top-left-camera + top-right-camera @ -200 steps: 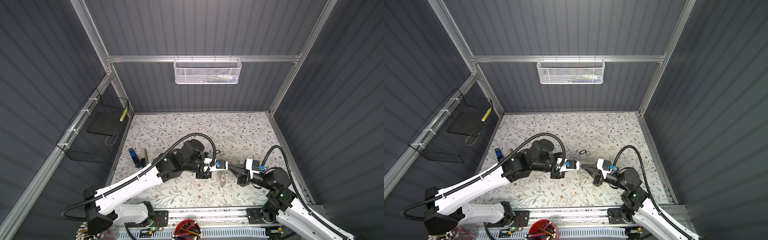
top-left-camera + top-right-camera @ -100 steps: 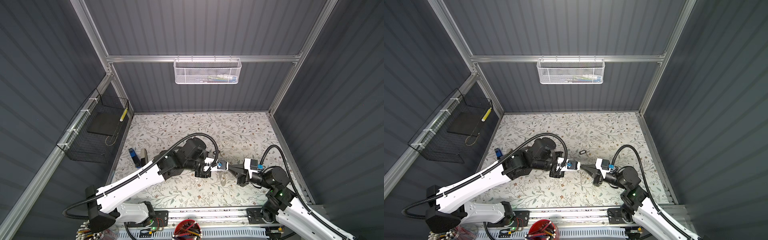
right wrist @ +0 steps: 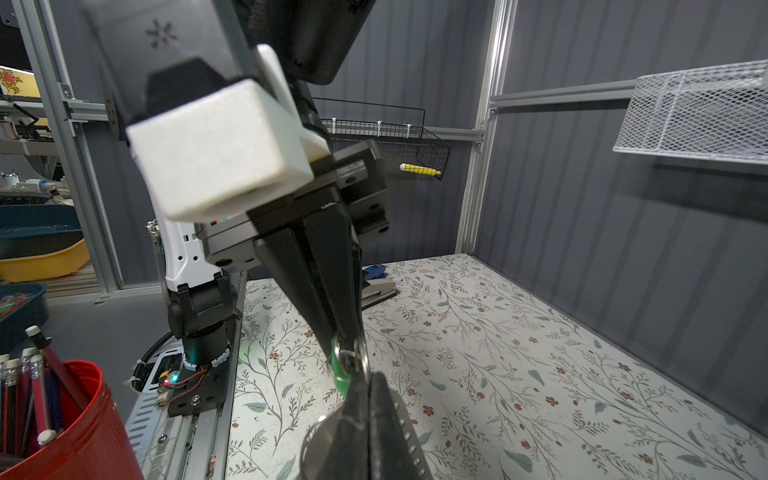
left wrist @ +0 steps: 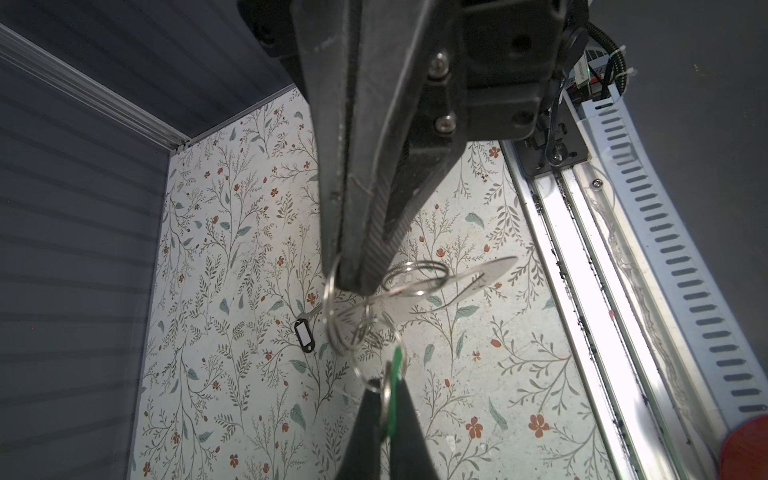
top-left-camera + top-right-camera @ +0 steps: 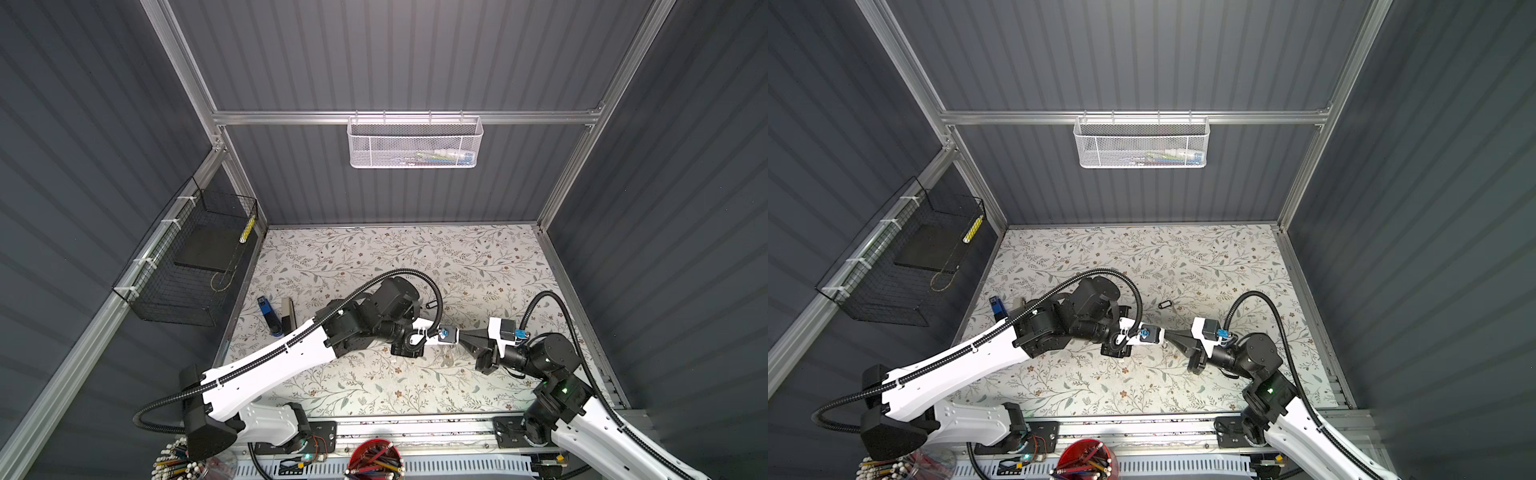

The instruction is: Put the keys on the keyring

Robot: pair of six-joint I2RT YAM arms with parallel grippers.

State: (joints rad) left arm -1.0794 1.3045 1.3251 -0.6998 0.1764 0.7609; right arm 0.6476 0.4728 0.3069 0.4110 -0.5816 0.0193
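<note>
Mid-air: left gripper (image 4: 356,284) pinches green key (image 4: 397,370) by its wire ring; right gripper (image 3: 365,384) clamps keyring (image 3: 409,436). Threading unconfirmed. Black-tagged key (image 5: 1165,305) untouched, 12 o'clock of them.

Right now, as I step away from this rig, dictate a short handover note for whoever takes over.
Left gripper: shut on the green-tagged key, by its tag, above the table.
Right gripper: shut on the flat keyring, tip to tip with the left.
Black-tagged key: loose on the table, untouched.
Done: green key and keyring both gripped and meeting.
To do: I cannot tell whether the green key's wire ring is on the keyring; check, then thread the black-tagged key.
</note>
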